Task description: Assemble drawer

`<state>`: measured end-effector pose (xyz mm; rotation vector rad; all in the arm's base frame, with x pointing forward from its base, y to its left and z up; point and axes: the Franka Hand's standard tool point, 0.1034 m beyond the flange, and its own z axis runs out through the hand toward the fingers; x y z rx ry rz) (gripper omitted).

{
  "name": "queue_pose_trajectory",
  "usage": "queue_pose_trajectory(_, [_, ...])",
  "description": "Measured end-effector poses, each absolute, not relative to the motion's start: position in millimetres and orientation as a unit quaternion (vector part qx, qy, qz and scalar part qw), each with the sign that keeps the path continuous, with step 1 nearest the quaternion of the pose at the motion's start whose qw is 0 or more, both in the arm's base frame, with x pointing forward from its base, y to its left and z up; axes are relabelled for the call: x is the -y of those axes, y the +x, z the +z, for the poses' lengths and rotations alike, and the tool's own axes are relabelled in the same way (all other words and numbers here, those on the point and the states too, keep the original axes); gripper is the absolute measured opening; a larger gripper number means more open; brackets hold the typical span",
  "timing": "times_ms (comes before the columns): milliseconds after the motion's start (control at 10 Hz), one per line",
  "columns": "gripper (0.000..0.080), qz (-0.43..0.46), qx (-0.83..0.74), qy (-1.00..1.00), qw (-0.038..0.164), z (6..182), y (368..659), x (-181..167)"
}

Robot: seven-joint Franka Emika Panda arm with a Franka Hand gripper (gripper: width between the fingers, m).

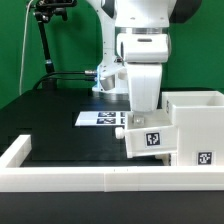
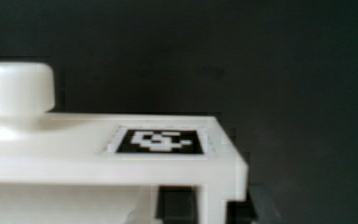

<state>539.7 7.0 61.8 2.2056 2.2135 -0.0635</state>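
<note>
A small white tray (image 1: pixel 150 138) with a black-and-white tag sits against the side of the tall white housing (image 1: pixel 197 118) that faces the exterior view's left. I cannot tell how far in it is. My gripper (image 1: pixel 140 122) comes down from above and is shut on the tray. In the wrist view my gripper (image 2: pixel 204 208) has two dark fingertips (image 2: pixel 178 205) either side of a white wall of the tray (image 2: pixel 87 170). The tray's tag (image 2: pixel 163 141) and a rounded white knob (image 2: pixel 12 90) show there. A second tray is in view below the first, pushed in.
The low white border wall (image 1: pixel 80 172) runs along the table's front and up the exterior view's left side. The marker board (image 1: pixel 100 118) lies flat behind the tray. A black stand with cables (image 1: pixel 45 45) stands at the back left. The table top is black.
</note>
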Motion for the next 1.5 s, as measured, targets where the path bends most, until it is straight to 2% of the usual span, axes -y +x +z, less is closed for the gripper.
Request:
queue_pose_trajectory(400, [0.0047,-0.024,-0.707,0.706,0.015,62.6,540.6,-5.3])
queue_pose_trajectory(500, [0.0142,-0.025,-0.707,0.706,0.015,62.1,540.3,-5.4])
queue_pose_trajectory(600, [0.0142,-0.026,-0.705,0.708,0.015,63.9,540.3,-5.0])
queue_pose_trajectory(700, [0.0369,-0.024,-0.7,0.713,0.019,72.8,542.2,-4.5])
queue_pose_trajectory(800, [0.0369,-0.027,-0.697,0.716,0.02,83.0,543.2,-4.9])
queue_pose_trajectory(1000, [0.0621,-0.041,-0.693,0.719,0.019,102.4,545.2,-0.9])
queue_pose_trajectory(1300, [0.0643,-0.047,-0.711,0.702,0.024,124.4,549.7,36.1])
queue_pose_trajectory(1500, [0.0649,-0.054,-0.718,0.694,0.012,109.4,544.9,63.0])
